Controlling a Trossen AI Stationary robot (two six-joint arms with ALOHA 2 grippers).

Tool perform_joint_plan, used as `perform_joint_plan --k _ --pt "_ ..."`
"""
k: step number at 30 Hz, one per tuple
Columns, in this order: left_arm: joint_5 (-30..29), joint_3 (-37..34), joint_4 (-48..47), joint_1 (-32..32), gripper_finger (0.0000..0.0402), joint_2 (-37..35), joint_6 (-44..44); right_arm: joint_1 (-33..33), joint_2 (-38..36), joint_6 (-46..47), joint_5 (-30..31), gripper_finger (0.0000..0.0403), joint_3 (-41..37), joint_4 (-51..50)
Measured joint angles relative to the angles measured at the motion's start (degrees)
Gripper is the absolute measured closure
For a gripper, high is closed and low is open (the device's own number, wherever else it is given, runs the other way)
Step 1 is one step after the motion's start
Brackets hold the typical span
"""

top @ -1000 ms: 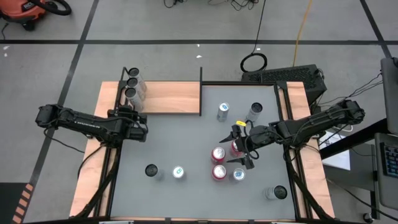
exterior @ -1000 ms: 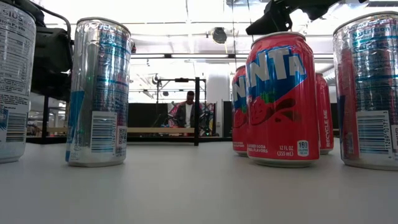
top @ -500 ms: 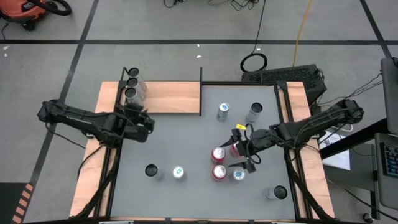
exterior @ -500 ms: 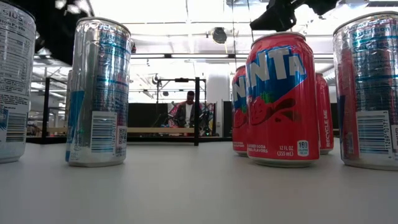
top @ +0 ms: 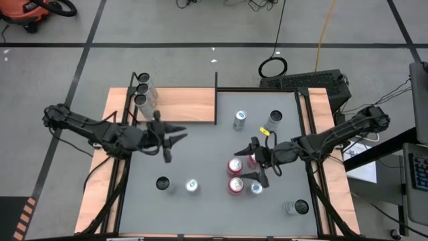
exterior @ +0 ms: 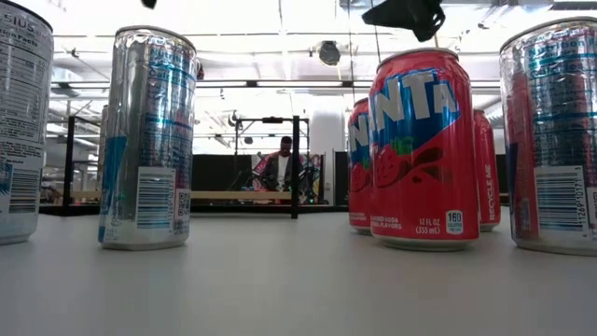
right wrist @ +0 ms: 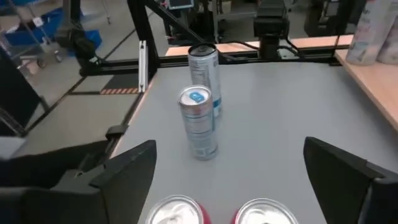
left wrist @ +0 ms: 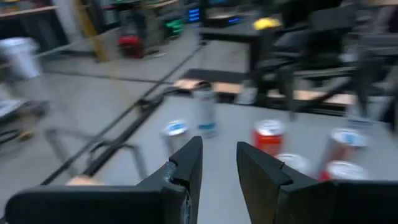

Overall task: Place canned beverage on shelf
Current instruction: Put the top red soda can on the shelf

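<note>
The grey worktop [top: 200,154] carries everything, and it is the largest thing here. On its far left corner sits the wooden shelf [top: 187,106], with thin black posts. Three silver cans [top: 142,90] stand in a row at the left end of the shelf, one behind the other.

The left arm [top: 87,127] reaches in from the left side. Its left hand [top: 170,138] hangs above the worktop, just in front of the shelf edge. The fingers are only a narrow gap apart, and the left wrist view shows nothing between them.

The right arm [top: 334,137] comes from the right side. The right hand [top: 257,161] is spread wide above the group of red cans; in the right wrist view its two fingers stand on both sides of two red can tops, but I cannot tell if they touch a can.

Three red cans [top: 235,175] stand close together near the middle of the worktop, with one silver can [top: 257,188] just beside them. Two more silver cans [top: 178,184] stand near the front on the left side, two others [top: 256,120] are farther back, and one stands at the front right corner [top: 294,207].

In the low view a person [exterior: 283,170] stands far behind the worktop.
</note>
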Motion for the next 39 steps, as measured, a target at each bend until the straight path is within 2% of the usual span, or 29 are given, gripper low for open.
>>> perform_joint_plan --k 4,8,14,22,29,32,39 --pt "0.87 -0.68 -1.60 -1.70 0.0302 -0.02 -3.15 1.25 -0.25 2.11 1.10 0.0062 2.06 -2.62" --pt "0.28 -0.76 -2.42 -5.34 0.0302 1.05 -8.63 1.74 -0.07 2.79 3.53 0.0062 7.59 -13.10" --pt "-7.91 -0.76 -2.26 -11.09 0.0302 4.38 -8.67 1.03 0.02 2.56 4.28 0.0062 16.48 -30.68" --pt "-13.45 -0.76 -0.25 -12.50 0.0302 9.26 -8.42 -0.38 1.76 6.01 4.01 0.0062 26.88 -51.44" --pt "-13.61 -0.76 -0.36 -12.55 0.0302 13.67 -9.48 -2.63 5.60 12.77 2.27 0.0062 28.12 -58.53" --pt "-13.67 -0.76 -0.13 -12.55 0.0302 15.75 -11.43 -3.56 7.72 13.12 1.04 0.0062 28.12 -61.78" --pt "-13.72 -0.76 4.70 -12.41 0.0302 20.99 -10.99 -4.06 11.30 11.43 1.13 0.0044 28.12 -62.23"
